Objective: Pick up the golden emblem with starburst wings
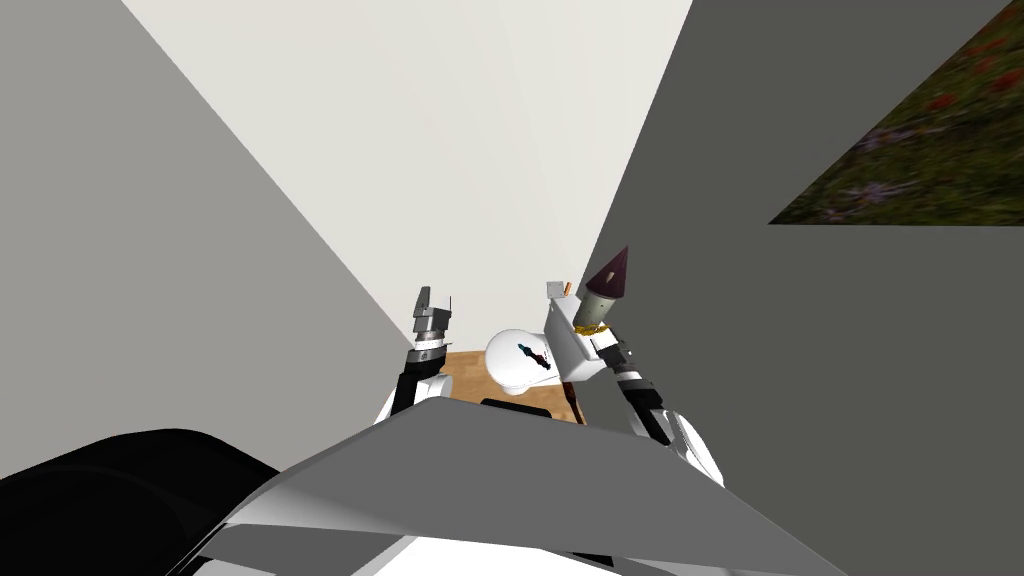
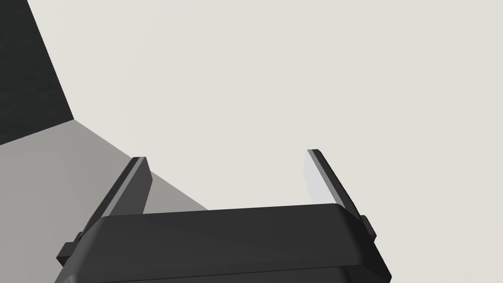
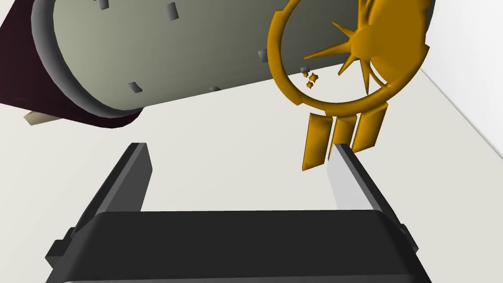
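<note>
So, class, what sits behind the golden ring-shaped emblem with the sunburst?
A grey-green cylinder with a dark maroon cone; the golden emblem covers its other end.

An off-white wall (image 1: 450, 130) between grey walls (image 1: 150, 250) — tan wooden patch (image 1: 462, 368) below.

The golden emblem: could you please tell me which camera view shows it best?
The right wrist view: the golden emblem is large there, ring, starburst and three bars plain, just beyond the open right tool. The head view gives it as a small gold fleck at the grey cylinder. The left tool, open, points elsewhere.
</note>
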`<state>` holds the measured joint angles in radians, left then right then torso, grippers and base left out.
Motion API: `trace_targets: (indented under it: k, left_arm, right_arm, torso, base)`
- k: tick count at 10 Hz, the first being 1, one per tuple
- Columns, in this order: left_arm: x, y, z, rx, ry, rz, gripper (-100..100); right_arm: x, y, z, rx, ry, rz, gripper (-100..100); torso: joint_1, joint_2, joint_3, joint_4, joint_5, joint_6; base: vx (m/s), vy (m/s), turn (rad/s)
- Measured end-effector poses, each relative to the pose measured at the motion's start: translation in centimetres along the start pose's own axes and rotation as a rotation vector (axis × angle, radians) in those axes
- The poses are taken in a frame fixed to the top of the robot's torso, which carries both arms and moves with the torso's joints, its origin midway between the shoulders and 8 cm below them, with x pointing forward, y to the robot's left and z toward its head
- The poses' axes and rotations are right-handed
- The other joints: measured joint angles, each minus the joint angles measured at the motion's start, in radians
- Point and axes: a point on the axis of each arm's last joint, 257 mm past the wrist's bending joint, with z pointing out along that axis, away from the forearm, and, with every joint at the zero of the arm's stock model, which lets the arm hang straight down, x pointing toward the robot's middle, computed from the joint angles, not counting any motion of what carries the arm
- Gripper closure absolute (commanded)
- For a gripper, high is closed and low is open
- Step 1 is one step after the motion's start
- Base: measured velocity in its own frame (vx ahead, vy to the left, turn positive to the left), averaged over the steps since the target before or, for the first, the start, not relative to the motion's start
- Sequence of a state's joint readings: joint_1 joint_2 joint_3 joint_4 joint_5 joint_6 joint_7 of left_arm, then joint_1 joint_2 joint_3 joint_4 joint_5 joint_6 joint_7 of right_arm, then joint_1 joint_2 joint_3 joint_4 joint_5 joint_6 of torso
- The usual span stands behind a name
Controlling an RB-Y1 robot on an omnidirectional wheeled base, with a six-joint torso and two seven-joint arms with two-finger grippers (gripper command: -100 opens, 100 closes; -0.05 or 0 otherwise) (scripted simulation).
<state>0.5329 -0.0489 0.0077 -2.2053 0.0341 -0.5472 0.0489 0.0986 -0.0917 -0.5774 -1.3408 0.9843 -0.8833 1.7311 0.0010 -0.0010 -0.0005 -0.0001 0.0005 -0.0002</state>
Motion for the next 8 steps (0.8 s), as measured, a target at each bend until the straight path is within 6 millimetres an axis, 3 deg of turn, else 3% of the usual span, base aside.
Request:
trace_targets:
  k: [8]
  left_arm:
    - [0.0, 0.0, 0.0, 0.0, 0.0, 0.0, 0]
  right_arm:
    - [0.6, 4.9, 0.0, -0.102, 0.001, -0.186, -100]
  torso:
    - [0.0, -0.002, -0.001, 0.0, 0.0, 0.0]
  base:
    - [0.033, 0.019, 0.009]
